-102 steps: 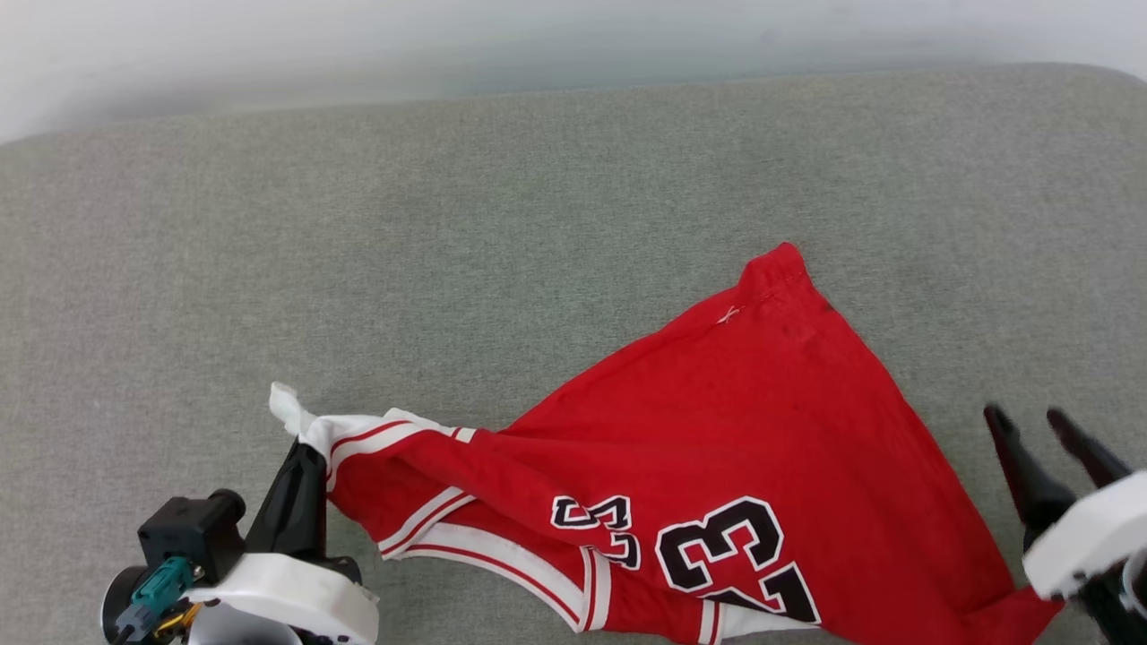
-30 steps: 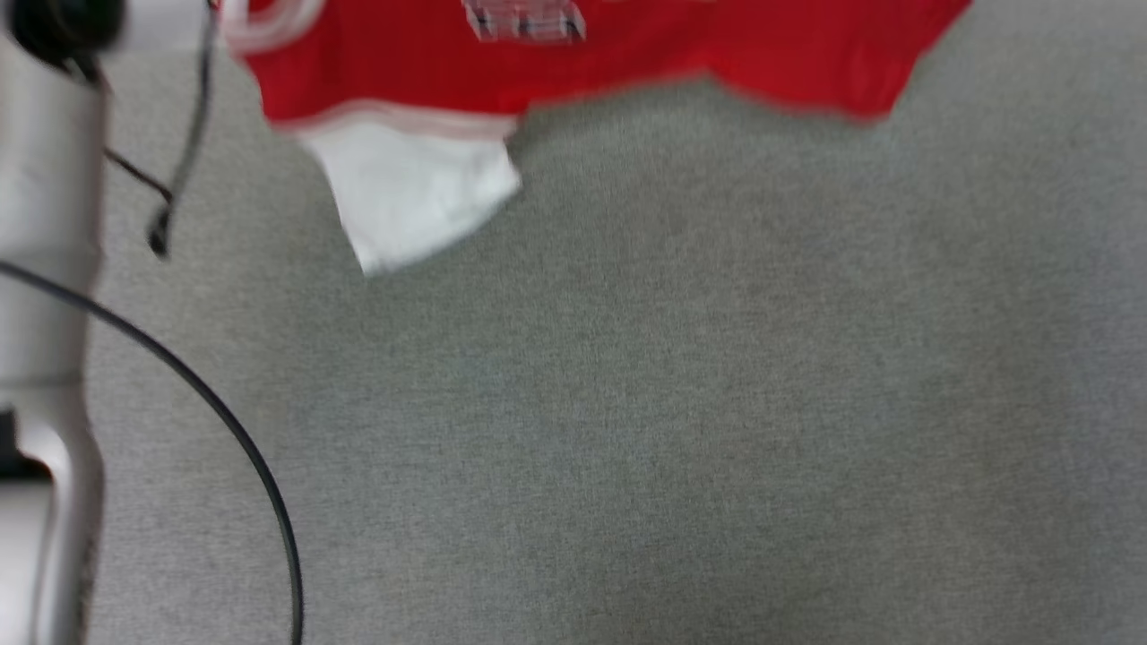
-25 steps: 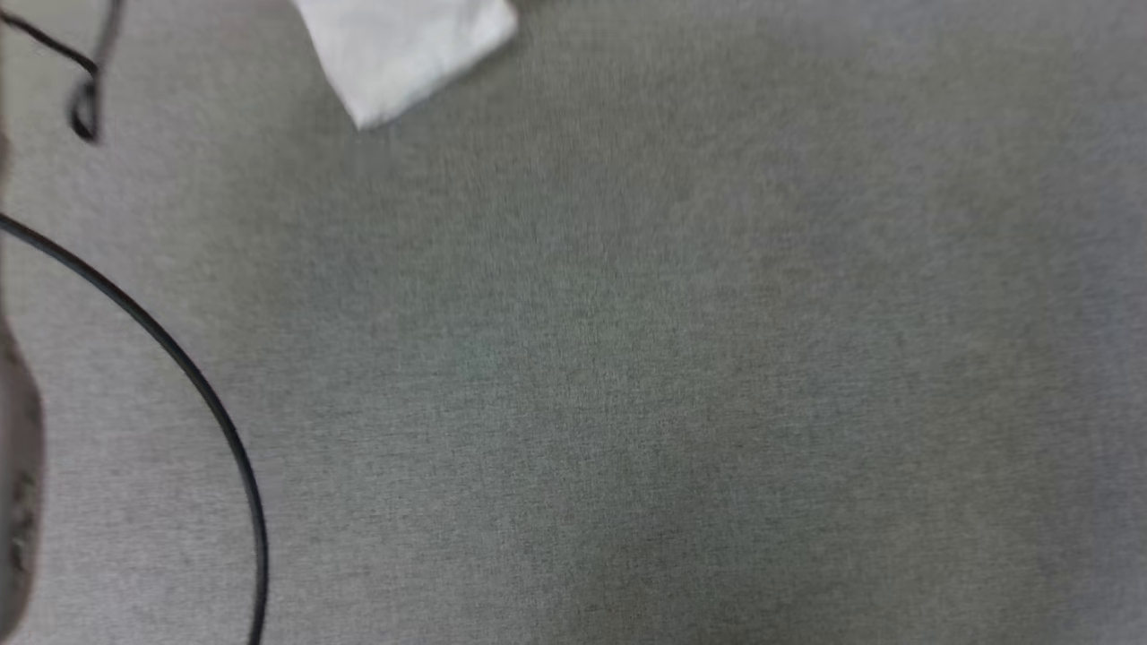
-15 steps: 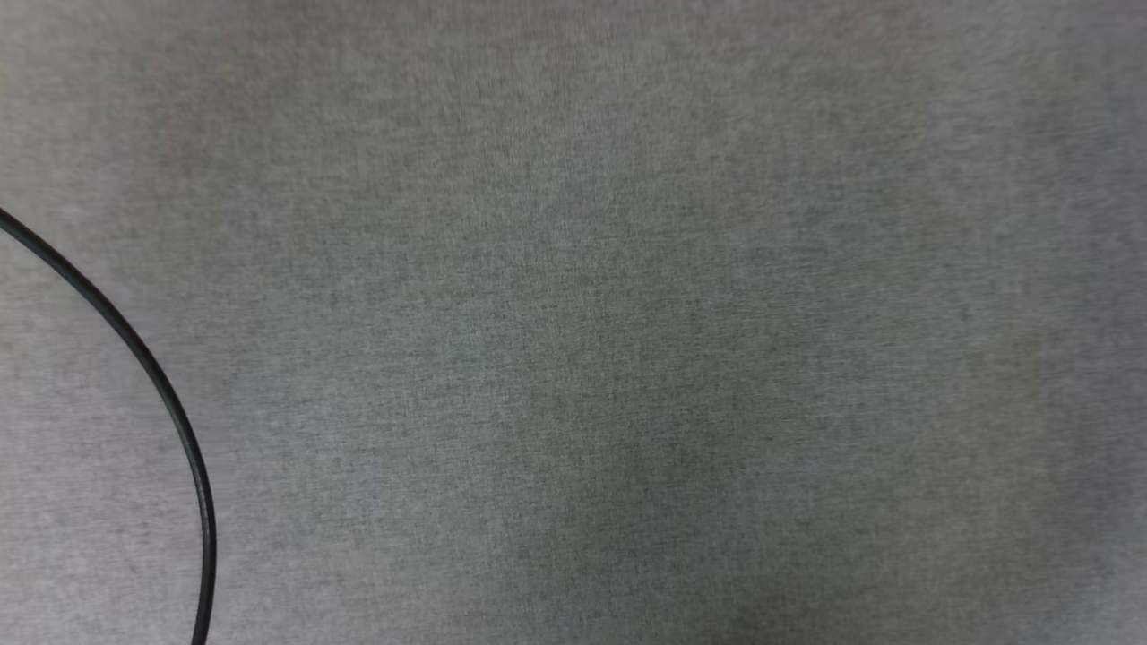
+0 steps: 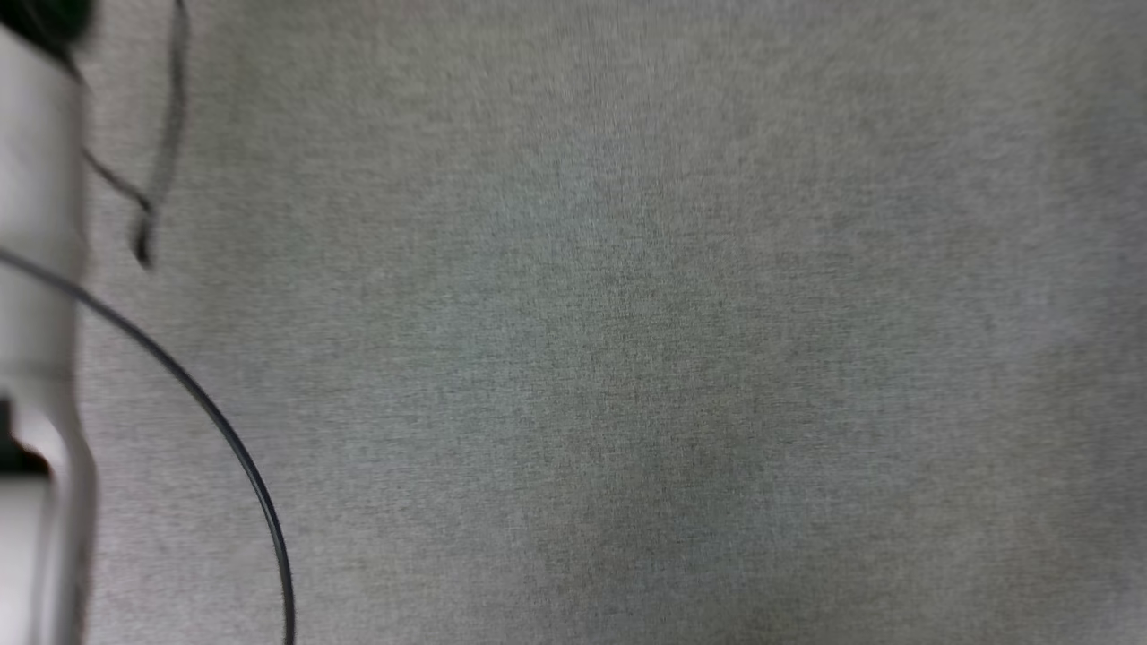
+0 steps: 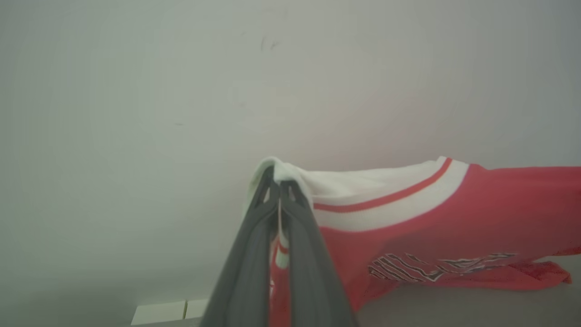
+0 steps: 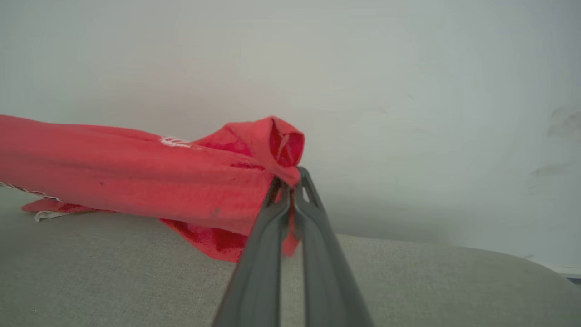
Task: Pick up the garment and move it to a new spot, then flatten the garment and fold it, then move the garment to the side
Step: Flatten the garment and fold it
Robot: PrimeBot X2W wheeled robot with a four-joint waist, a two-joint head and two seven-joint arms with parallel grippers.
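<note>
The garment [image 6: 435, 218] is a red jersey with a white, red-striped sleeve and black print, stretched in the air between my two grippers. In the left wrist view my left gripper [image 6: 278, 184] is shut on the white sleeve end, and the cloth runs off to the right, its lower part resting on the grey surface. My right gripper [image 7: 288, 181] is shut on a bunched red corner of the garment [image 7: 136, 177], which stretches to the left with its low edge touching the grey surface [image 7: 113, 272].
The head view looks down on the grey fabric surface [image 5: 627, 358]. A pale forearm [image 5: 36, 313] with a black cable [image 5: 224, 430] runs along its left edge. A pale wall [image 7: 408, 91] rises behind the surface.
The head camera has swung, so the garment slid out of the top of the head view. The pale forearm left that view and is back at the left edge.
</note>
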